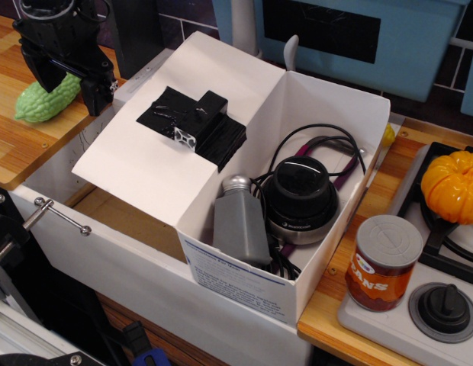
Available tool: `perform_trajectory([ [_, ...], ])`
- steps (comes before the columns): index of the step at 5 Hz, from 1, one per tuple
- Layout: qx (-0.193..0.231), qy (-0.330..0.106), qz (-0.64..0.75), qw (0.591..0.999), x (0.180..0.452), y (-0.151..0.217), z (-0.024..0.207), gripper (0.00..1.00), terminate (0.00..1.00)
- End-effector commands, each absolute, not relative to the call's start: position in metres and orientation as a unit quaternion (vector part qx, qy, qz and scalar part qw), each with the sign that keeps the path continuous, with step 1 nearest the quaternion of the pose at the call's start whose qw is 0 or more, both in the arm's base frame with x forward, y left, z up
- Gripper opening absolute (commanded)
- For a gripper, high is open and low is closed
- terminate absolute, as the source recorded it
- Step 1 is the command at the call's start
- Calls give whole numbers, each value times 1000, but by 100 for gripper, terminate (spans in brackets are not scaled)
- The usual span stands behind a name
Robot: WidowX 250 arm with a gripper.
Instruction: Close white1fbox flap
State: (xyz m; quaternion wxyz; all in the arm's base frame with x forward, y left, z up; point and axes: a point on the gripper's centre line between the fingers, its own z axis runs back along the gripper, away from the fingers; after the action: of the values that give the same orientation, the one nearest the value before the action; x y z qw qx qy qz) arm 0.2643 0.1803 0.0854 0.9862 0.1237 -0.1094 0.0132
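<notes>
Jaws parted and empty, upper left; flap [172,145] lies open just to their lower right, hinged along the box's [297,221] long edge beyond.

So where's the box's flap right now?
The flap stands open, leaning left off the white box, with the end effector at upper left beside a green toy.

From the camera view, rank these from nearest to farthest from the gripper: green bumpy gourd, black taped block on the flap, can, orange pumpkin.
Gripper is at top left.
1. Green bumpy gourd: right under the gripper, on the wooden counter.
2. Black taped block: on the open flap, to its right.
3. Can: lower right, beside the white1fbox.
4. Orange pumpkin: far right, on the stove.
</notes>
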Motion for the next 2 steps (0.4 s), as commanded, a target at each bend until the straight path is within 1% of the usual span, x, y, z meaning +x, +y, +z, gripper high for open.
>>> perform_trajectory([
  [1,124,-109,13,986,264,180,85,100,0],
  [2,111,-120,7,987,265,178,85,100,0],
])
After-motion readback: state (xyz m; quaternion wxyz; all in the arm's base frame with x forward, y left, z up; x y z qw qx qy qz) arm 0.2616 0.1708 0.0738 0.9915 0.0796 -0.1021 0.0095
